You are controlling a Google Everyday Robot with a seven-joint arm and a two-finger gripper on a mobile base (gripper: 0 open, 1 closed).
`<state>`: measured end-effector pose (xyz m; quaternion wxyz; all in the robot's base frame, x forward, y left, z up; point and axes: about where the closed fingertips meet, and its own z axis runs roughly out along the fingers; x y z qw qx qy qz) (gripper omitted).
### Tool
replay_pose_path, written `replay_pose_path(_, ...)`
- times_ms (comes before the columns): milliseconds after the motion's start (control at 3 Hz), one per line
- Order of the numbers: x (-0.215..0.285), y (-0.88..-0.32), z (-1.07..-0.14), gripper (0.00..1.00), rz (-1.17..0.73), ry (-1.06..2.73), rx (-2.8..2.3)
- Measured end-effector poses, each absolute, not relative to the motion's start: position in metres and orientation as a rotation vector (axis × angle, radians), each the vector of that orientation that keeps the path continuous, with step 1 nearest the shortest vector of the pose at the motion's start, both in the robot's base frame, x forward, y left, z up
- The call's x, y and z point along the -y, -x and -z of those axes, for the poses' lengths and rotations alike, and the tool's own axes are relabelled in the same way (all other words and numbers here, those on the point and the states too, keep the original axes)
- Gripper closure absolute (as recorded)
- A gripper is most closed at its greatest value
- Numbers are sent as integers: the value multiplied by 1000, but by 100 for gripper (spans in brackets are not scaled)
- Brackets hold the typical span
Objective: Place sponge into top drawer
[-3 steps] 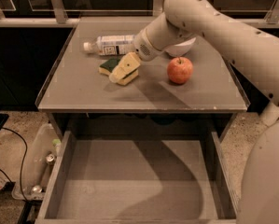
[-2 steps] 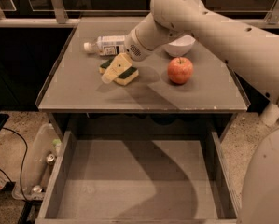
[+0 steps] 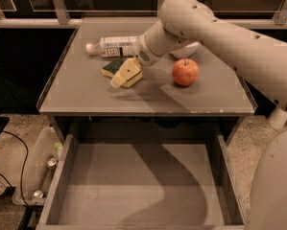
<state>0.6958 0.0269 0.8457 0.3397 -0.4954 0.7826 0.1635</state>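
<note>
The sponge (image 3: 113, 67), pale yellow with a dark green top, lies on the grey cabinet top (image 3: 85, 92), left of centre. My gripper (image 3: 125, 74) points down and left and sits right against the sponge's right side, partly covering it. The top drawer (image 3: 143, 186) is pulled open below the cabinet's front edge; its flat grey bottom is bare.
A plastic bottle (image 3: 112, 46) lies on its side just behind the sponge. A red apple (image 3: 185, 72) stands to the right of the gripper, with a white bowl (image 3: 186, 50) behind it under my arm. A bin with cans (image 3: 42, 176) stands on the floor at the left.
My arm has barely moved over the cabinet top. The gripper has shifted slightly left and stays at the sponge. The apple and bottle have not moved.
</note>
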Motion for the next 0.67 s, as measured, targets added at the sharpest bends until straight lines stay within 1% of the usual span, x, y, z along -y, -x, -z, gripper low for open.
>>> replay_pose_path(333,-27,-696,-845,0,-425,1290,-2037)
replay_pose_path(667,-27,-696,-845,18,-425,1290,-2037)
